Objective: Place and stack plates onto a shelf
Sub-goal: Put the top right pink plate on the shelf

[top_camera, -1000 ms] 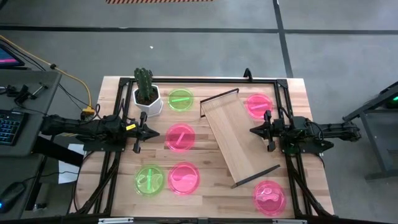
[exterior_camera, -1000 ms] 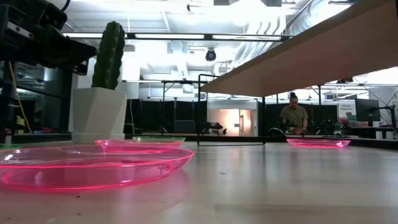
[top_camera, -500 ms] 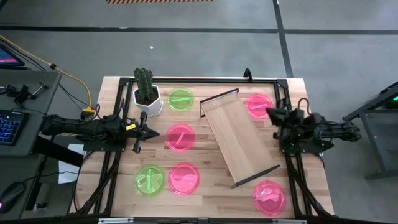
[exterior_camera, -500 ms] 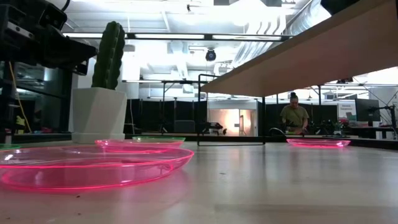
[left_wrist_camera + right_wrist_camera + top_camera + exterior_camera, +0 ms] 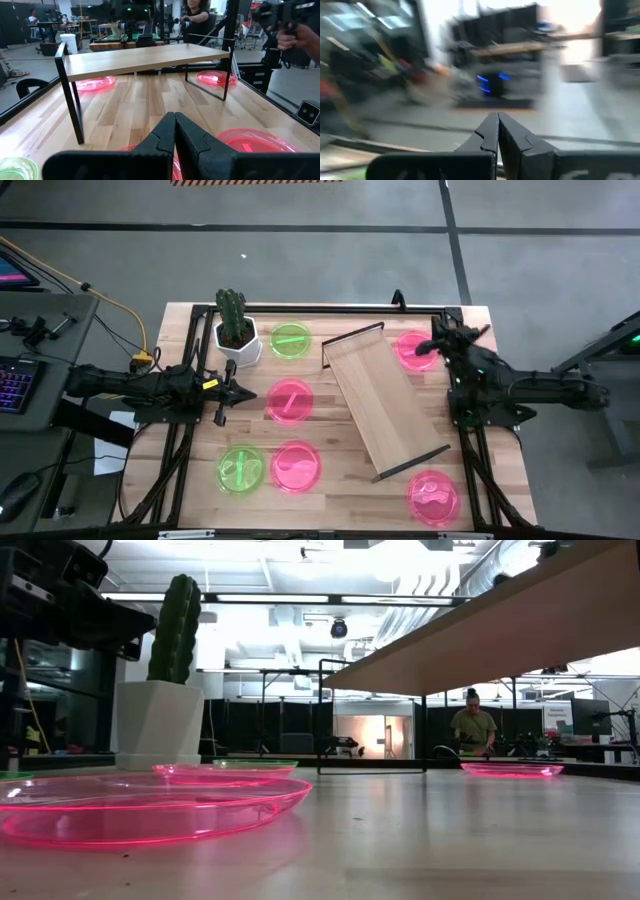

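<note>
The right gripper [image 5: 437, 340] hangs clenched and empty at the table's far right corner, its fingers [image 5: 495, 131] pressed tip to tip in the right wrist view, which looks out over the room, not down at any plate. Just beside it, toward the shelf, lies a pink plate [image 5: 410, 348]; this arm is much the nearer one to it, and the next reach probably calls for tilting the wrist down and letting the fingers part. The right arm [image 5: 525, 388] comes in from the table's right edge, bent toward that corner. The shelf [image 5: 383, 402] lies across the middle of the table, its long axis running diagonally from far centre to near right, with nothing on it yet. Across the table the left gripper [image 5: 224, 391] waits, also pinched shut on nothing, beside a pink plate in the centre [image 5: 290, 400].
</note>
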### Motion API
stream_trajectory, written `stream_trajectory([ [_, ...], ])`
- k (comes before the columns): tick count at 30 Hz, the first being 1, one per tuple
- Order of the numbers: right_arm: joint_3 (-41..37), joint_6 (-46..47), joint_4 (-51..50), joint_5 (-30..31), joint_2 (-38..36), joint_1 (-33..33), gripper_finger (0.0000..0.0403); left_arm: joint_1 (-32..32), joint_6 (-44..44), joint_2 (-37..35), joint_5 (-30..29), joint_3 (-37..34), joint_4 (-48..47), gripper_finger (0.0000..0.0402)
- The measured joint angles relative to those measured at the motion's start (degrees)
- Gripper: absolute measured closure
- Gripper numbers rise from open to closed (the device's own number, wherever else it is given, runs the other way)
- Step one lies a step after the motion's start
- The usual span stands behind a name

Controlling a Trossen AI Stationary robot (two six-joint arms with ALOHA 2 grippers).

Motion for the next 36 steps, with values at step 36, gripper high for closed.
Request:
stream_trajectory([
  [36,6.3,43.7,-32.2,-23.2,40.7,-38.5,0.0256,0.0,0.0,0.0,0.0,0.0,0.0,0.0401],
])
